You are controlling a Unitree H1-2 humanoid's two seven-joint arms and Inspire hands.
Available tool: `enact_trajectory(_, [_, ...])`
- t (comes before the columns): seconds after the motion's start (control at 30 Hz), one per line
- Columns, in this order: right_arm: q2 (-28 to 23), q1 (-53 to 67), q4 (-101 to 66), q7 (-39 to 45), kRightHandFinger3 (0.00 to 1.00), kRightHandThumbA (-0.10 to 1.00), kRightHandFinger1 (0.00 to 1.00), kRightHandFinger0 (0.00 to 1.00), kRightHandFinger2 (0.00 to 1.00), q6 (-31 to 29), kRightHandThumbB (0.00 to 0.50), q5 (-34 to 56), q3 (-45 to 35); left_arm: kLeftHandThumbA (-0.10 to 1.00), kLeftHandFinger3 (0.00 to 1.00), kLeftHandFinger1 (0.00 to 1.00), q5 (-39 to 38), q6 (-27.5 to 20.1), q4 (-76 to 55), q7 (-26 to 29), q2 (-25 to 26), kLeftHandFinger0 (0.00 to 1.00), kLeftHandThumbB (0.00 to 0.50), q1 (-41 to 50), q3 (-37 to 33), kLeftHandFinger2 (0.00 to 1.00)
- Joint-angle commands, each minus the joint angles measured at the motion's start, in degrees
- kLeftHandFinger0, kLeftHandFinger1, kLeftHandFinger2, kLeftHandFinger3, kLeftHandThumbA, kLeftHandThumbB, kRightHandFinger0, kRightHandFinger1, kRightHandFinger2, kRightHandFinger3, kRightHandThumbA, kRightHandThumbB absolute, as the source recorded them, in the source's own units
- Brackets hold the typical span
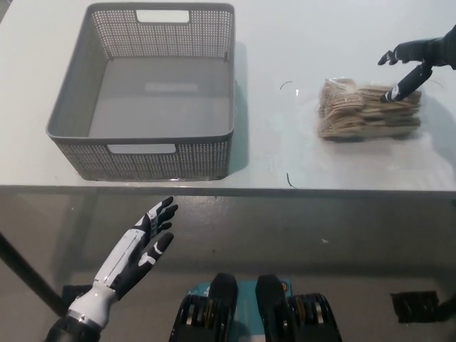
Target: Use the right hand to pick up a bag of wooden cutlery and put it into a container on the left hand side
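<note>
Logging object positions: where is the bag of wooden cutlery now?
Head view: the bag of wooden cutlery lies on the table right of the grey basket, the right hand above its far-right part.
</note>
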Motion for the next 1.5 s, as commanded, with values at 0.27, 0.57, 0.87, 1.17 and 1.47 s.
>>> enact_trajectory(0.27, [2.46, 0.02, 1.77, 2.5, 1.0, 0.71, 1.0, 1.0, 1.0, -3.92, 0.5, 0.16, 0.29, 0.84, 1.0, 1.0, -0.86, -0.65, -1.42, -1.54, 1.07, 1.0, 0.194, -1.31, 0.12, 1.0])
enact_trajectory(0.57, [2.23, 1.27, 0.4, 4.54, 1.0, 0.67, 1.0, 1.0, 1.0, -2.47, 0.5, 0.82, -0.49, 0.85, 1.0, 1.0, -0.47, -0.46, -1.02, -1.99, 1.17, 1.0, 0.221, -2.57, 0.15, 1.0])
enact_trajectory(0.87, [1.96, 1.35, 2.9, 6.27, 1.0, 0.6, 1.0, 1.0, 1.0, -2.38, 0.5, 1.05, -0.74, 0.85, 1.0, 1.0, -0.38, -0.22, -1.17, -2.07, 1.1, 1.0, 0.228, -2.61, 0.27, 1.0])
enact_trajectory(1.17, [5.23, 4.36, 7.73, 0.92, 1.0, 0.67, 1.0, 1.0, 1.0, -4.41, 0.5, -2.48, 4.03, 0.85, 1.0, 1.0, -0.34, -0.54, -0.72, -2.21, 1.03, 1.0, 0.231, -3.21, 0.32, 1.0])
enact_trajectory(1.47, [6.93, 6.44, 11.17, -4.54, 1.0, 0.54, 1.0, 1.0, 1.0, 0.13, 0.5, -2.05, 4.15, 0.84, 1.0, 1.0, -0.47, -0.05, -1.26, -2.31, 0.99, 1.0, 0.214, -2.97, 0.29, 1.0])
